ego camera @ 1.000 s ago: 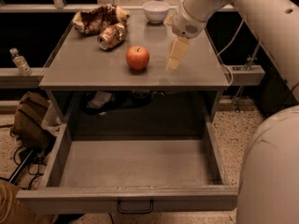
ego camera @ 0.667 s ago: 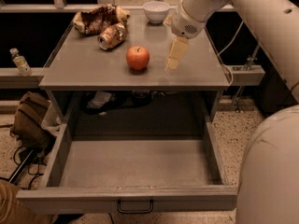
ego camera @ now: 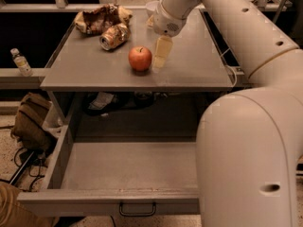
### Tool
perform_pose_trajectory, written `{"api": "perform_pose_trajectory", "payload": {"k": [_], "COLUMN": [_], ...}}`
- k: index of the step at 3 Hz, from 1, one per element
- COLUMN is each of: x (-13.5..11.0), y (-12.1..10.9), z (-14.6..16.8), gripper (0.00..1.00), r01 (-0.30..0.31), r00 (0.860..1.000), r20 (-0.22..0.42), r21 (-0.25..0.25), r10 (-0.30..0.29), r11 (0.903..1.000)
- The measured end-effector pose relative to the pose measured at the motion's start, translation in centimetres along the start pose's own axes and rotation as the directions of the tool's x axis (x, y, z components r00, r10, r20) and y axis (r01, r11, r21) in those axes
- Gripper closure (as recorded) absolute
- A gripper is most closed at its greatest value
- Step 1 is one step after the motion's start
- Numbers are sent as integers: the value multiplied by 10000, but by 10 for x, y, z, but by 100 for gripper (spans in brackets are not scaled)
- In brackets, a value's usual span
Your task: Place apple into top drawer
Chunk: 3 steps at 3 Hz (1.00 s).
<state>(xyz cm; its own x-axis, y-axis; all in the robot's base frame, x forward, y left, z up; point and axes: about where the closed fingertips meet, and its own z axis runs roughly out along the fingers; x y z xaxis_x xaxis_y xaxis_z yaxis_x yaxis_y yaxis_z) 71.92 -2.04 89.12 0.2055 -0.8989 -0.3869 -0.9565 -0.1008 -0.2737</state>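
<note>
Matt grey metal, one softly shining apple, smooth pale plastic.

We see the table [ego camera: 189, 67] and the open top drawer [ego camera: 128, 167] in dull, matt grey metal, with a thin dark handle [ego camera: 137, 208] on the drawer front. The apple [ego camera: 140, 58] is smooth with a faint sheen. The gripper [ego camera: 160, 60], hanging just beside it over the table, looks like pale, smooth plastic below the arm's [ego camera: 246, 27] off-white shell. The crushed can [ego camera: 114, 36] is shiny metal, the crumpled wrapper [ego camera: 100, 18] glossy, and the brown bag [ego camera: 31, 122] rough cloth.
</note>
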Motion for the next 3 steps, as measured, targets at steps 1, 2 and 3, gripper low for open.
{"api": "perform_pose_trajectory", "payload": {"k": [1,2,3], "x": [-15,-32,-32], "y": [-10,-27,-27], "z": [20,52,52], "gripper": [0,0,0], "r01": [414,797,797], "r00": [9991,9961,9961], "r20": [55,445,445], "r21": [-474,-696,-696], "r10": [-412,-767,-767], "r11": [9980,9944,9944]}}
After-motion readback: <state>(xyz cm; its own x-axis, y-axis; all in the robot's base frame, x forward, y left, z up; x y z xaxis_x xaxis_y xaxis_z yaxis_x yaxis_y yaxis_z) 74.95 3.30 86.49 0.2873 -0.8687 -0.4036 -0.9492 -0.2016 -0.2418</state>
